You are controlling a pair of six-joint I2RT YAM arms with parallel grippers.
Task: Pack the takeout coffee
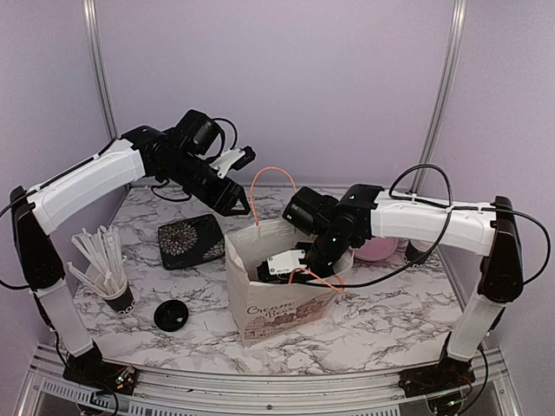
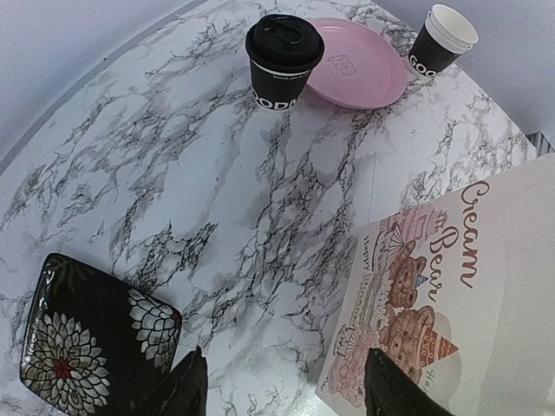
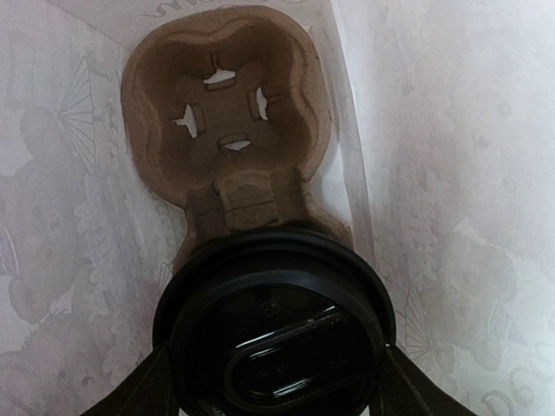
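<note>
Clearance inside the paper bag (image 1: 277, 303) decides the coming move. The right fingers (image 3: 139, 394) sit wide on a lidded coffee cup (image 3: 273, 321), one at each side. The cup is upright and low in the bag, its lid facing the wrist camera. Beneath and ahead lies the pulp carrier (image 3: 225, 113), its long axis running from bottom centre to upper left of that view. The far well is empty. The near one is hidden under the cup, so I cannot tell whether the cup is seated. Bag walls stand close on both sides; the free way out, I judge, is straight up through the mouth.

The left fingers (image 2: 186, 390) hang wide and hold nothing, above the bench (image 2: 217, 173) beside the bag's printed face. Ahead of them, open marble leads to a second lidded cup (image 2: 284, 48) at upper centre, against the rim of a pink plate (image 2: 364, 78). An open cup (image 2: 442, 39) stands at upper right. A loose lid (image 1: 171, 315) lies at lower left of the overhead view.
</note>
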